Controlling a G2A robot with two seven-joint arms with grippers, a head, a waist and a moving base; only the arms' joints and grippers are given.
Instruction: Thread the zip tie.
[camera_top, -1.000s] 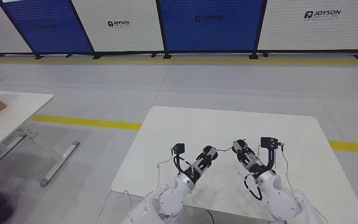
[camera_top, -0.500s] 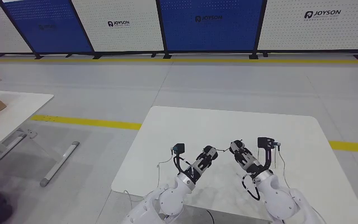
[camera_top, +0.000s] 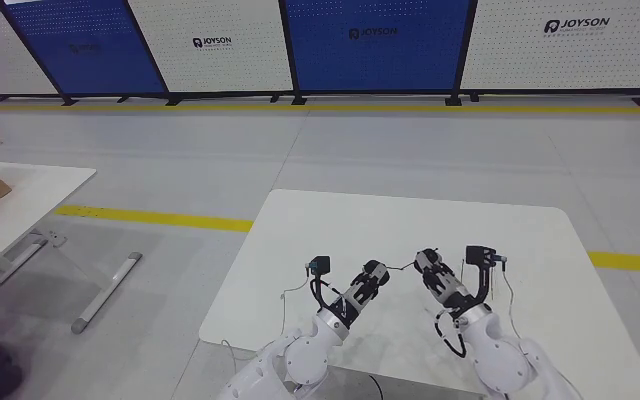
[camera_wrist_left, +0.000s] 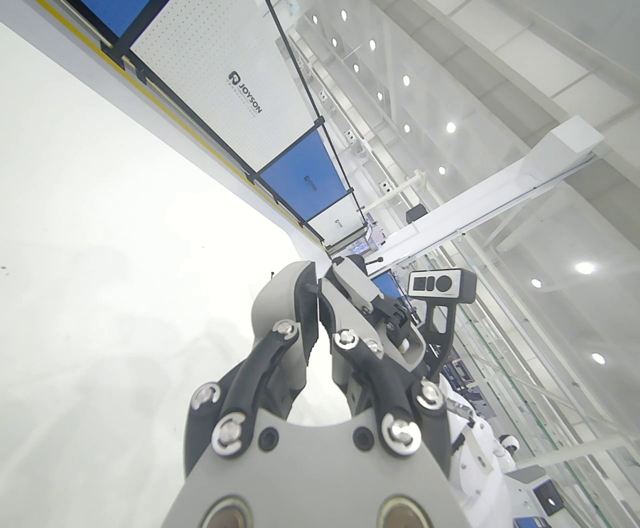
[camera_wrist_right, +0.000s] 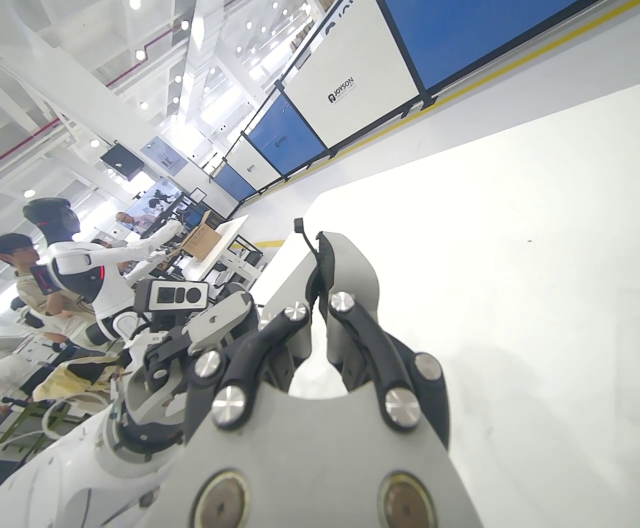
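Top view: black zip tie (camera_top: 400, 267) spans left pincer (camera_top: 381, 269) and right pincer (camera_top: 421, 262), above white surface (camera_top: 400, 215).
Both pincers closed on it, tips near each other; its square head pokes just past right fingertips (camera_wrist_right: 350, 265).

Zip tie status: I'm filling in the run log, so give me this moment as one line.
left gripper: shut on zip tie | right gripper: shut on zip tie, head protruding | tie spans both, above table
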